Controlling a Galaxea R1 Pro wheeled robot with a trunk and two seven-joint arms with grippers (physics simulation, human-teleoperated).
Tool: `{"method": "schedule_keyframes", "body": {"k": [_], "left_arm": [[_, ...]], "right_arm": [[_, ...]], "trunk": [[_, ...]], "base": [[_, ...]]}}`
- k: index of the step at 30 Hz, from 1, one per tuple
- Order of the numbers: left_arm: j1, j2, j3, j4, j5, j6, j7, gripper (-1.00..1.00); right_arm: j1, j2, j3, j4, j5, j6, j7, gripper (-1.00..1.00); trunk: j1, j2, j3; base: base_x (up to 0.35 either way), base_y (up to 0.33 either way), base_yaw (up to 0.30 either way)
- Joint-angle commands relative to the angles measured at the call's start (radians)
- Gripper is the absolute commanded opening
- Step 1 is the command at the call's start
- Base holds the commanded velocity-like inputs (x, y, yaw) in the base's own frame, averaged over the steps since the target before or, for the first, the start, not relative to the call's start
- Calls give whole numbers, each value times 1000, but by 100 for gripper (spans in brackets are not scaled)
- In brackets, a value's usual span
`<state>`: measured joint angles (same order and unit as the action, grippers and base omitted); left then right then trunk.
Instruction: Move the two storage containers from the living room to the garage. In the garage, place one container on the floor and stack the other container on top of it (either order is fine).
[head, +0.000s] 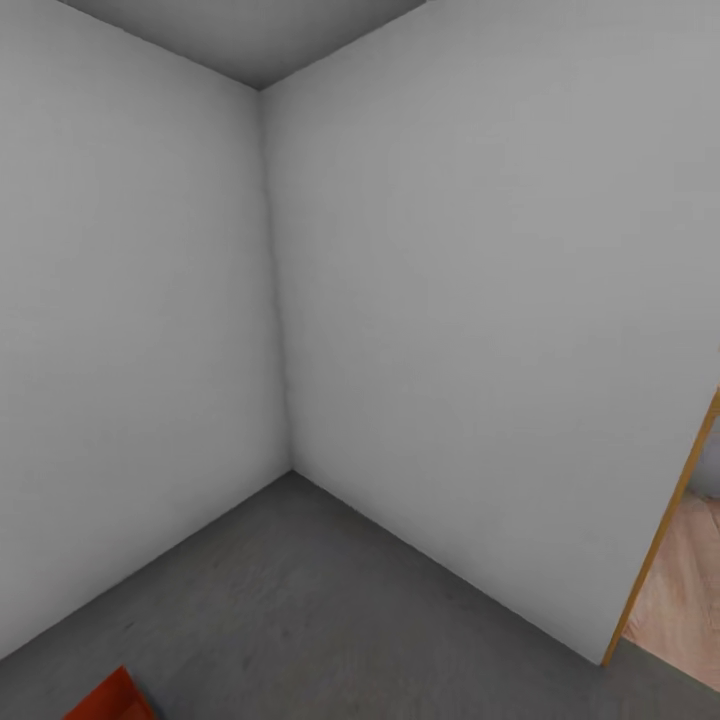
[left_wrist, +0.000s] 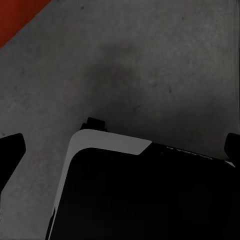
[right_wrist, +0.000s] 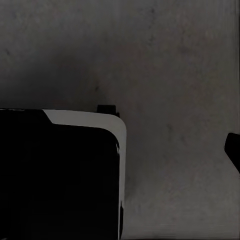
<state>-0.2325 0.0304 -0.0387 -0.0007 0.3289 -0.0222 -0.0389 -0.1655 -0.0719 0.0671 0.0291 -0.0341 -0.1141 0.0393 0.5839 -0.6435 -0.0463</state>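
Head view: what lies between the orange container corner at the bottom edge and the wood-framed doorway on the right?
Bare grey concrete floor and nothing else, from the container to the doorway frame, in the head view.

Head view: one orange-red storage container (head: 108, 700) is cut by the lower edge, only a corner visible. The wood-framed doorway (head: 662, 530) and plank floor (head: 685, 590) beyond are cut by the right edge. Left wrist view: a container corner (left_wrist: 17, 17) is cropped by the frame; the left end effector fingertips (left_wrist: 11, 150) are cut at both sides. Right wrist view: one right end effector fingertip (right_wrist: 233, 147) shows at the edge, its spread indeterminate.
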Motion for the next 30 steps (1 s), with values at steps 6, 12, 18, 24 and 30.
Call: {"method": "schedule_keyframes", "body": {"k": [6,12,18,24,30], "left_arm": [[-1,0,-4,1,9,-2,-4,100],[-1,-1,-4,1,8,-1,-4,100],[-1,-2,-4,1,8,-2,-4,100],[-1,-3,-4,1,7,-2,-4,100],[-1,-4,-4,1,7,-2,-4,100]], "right_arm": [[-2,0,7,3,-3,-6,3,100],[-2,0,8,3,-3,-6,4,100],[-2,0,8,3,-3,-6,3,100],[-2,1,8,3,-3,-6,3,100],[-2,0,8,3,-3,-6,3,100]], "trunk": [[0,-2,-2],[0,-2,-2],[0,-2,-2],[0,-2,-2],[0,-2,-2]], "base": [[0,0,-298],[0,0,-298],[0,0,-298],[0,0,-298],[0,0,-298]]}}
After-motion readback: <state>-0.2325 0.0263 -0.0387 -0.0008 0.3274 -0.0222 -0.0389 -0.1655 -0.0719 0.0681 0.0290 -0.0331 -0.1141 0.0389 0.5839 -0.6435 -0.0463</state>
